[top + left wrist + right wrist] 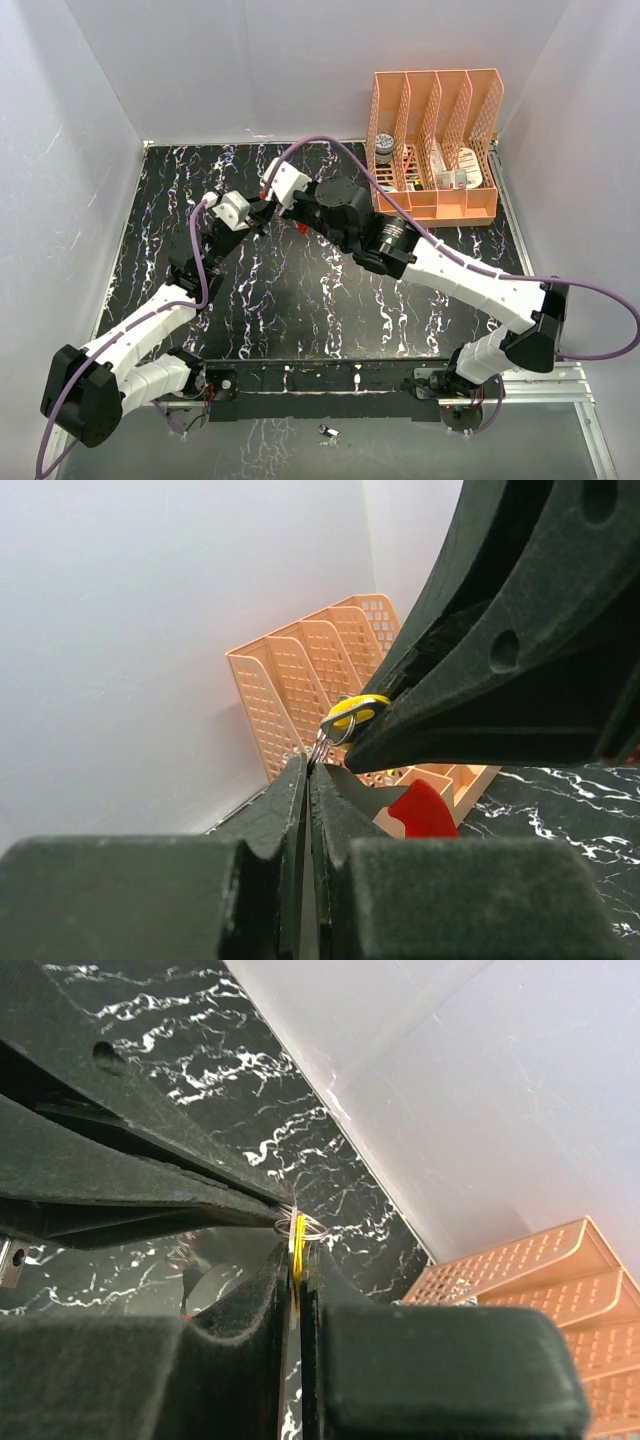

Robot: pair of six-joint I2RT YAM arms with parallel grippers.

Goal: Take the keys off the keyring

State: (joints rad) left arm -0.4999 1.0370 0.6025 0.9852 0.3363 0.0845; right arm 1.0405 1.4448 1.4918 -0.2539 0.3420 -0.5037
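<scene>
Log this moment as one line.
left gripper: shut on keyring | right gripper: shut on yellow key | yellow key: on keyring | red key: hanging below

A: What is the surface like?
B: A black table (300,310) with thin white veins, like marble.
A: What sits on it?
B: An orange slotted file rack (437,205) stands upright in the far right corner, slots opening upward.

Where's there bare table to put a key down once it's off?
Bare tabletop between the left arm and right arm, toward the near edge; also the back-left corner. Crowded where the left gripper and right gripper meet at the keyring, and beside the orange file rack.
</scene>
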